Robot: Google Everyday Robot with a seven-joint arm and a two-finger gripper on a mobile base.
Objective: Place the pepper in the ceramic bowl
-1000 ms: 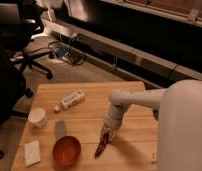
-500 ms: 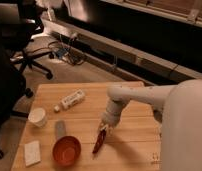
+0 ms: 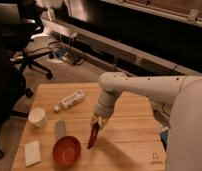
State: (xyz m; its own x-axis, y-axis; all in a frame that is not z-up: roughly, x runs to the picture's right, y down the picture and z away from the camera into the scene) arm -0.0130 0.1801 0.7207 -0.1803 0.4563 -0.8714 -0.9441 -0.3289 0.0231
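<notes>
The gripper hangs from the white arm over the middle of the wooden table. It is shut on the stem end of the dark-red pepper, which dangles tip-down a little above the table. The reddish-orange ceramic bowl sits at the front left of the table. The pepper's tip is just right of the bowl's rim, not over it.
A white cup stands at the left edge. A white bottle lies behind the bowl. A small grey block lies just behind the bowl, and a pale flat sponge lies left of it. An office chair base stands on the floor behind.
The gripper has carried the pepper left and slightly toward the front, closer to the bowl's right rim.
</notes>
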